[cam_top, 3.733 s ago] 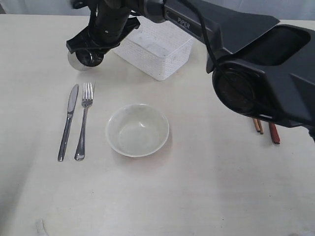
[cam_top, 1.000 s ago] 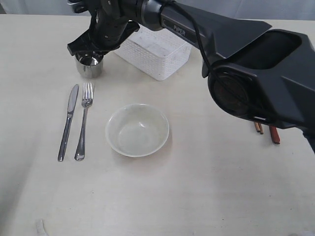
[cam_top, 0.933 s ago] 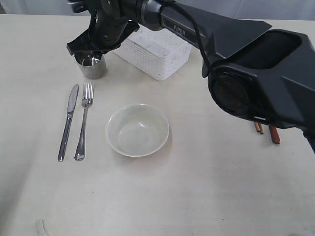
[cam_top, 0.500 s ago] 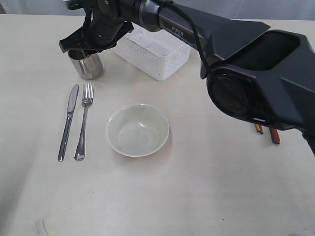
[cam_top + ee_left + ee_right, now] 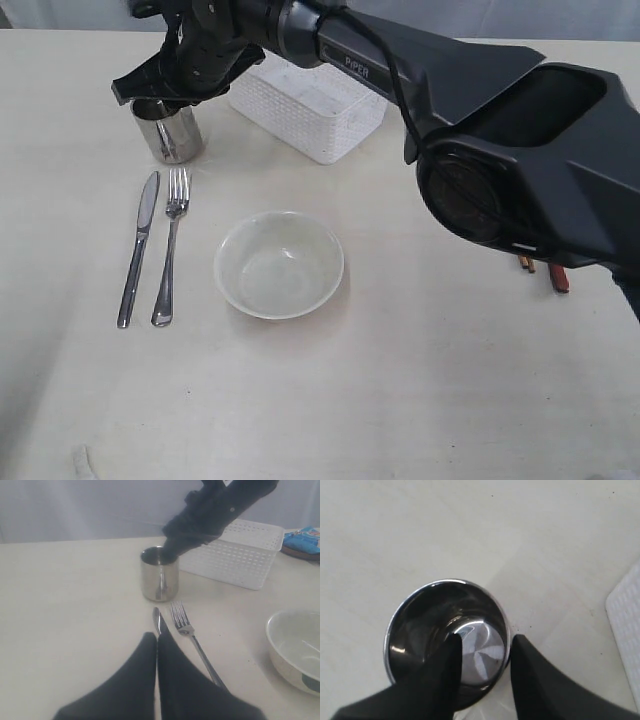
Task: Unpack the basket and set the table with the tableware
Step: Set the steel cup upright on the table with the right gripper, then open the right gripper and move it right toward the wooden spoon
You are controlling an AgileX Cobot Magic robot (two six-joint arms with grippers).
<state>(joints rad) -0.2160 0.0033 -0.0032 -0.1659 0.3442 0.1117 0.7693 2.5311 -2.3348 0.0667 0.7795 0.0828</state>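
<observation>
On the cream tabletop (image 5: pixel 450 400) the cup (image 5: pixel 172 138) stands upright. The right pincer (image 5: pixel 485 641) straddles its rim, jaws parted, gripping nothing. Light, stiff, slippery steel, probably best pinched across the wall.

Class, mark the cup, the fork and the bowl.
cup (image 5: pixel 168 137), exterior view, side wall.
fork (image 5: pixel 168 265), exterior view, mid handle.
bowl (image 5: pixel 279 268), exterior view, bare inside.
</observation>
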